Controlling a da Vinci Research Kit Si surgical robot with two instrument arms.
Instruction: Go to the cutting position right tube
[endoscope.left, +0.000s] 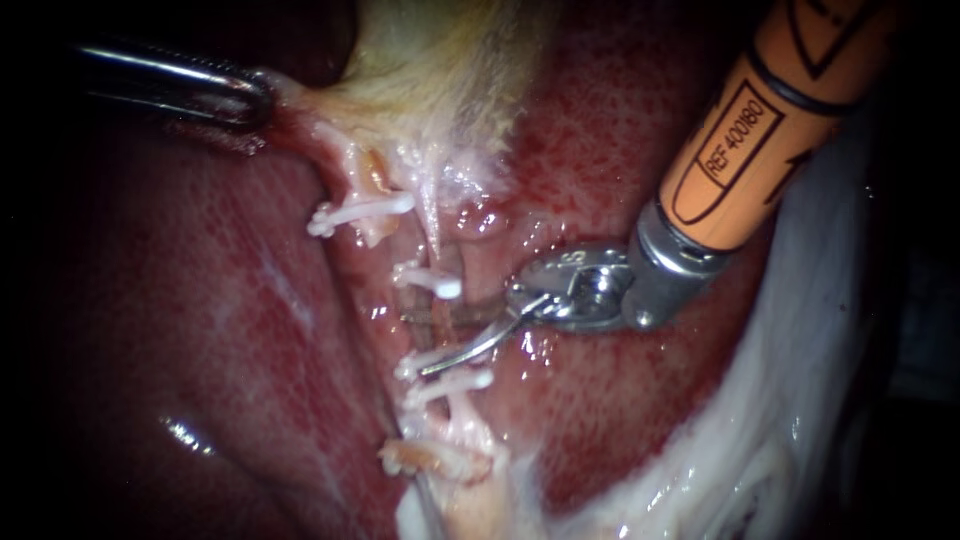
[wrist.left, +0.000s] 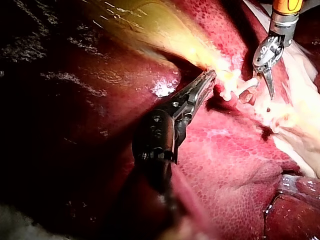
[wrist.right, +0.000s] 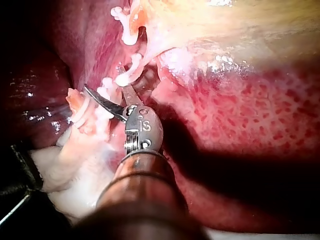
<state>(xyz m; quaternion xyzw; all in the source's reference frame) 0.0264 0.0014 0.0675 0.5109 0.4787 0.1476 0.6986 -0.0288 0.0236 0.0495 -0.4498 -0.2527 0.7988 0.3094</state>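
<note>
Right instrument (endoscope.left: 420, 343), one blade half-hidden

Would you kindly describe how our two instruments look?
The left instrument is slim dark metal with long narrow jaws. The right instrument has an orange sleeve with black printed markings, a silver wrist and two thin curved blades.

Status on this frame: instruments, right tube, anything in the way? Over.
Left instrument jaws shut on gallbladder. Right instrument blades open around right tube, between white clips. Nothing blocking the blades.
</note>
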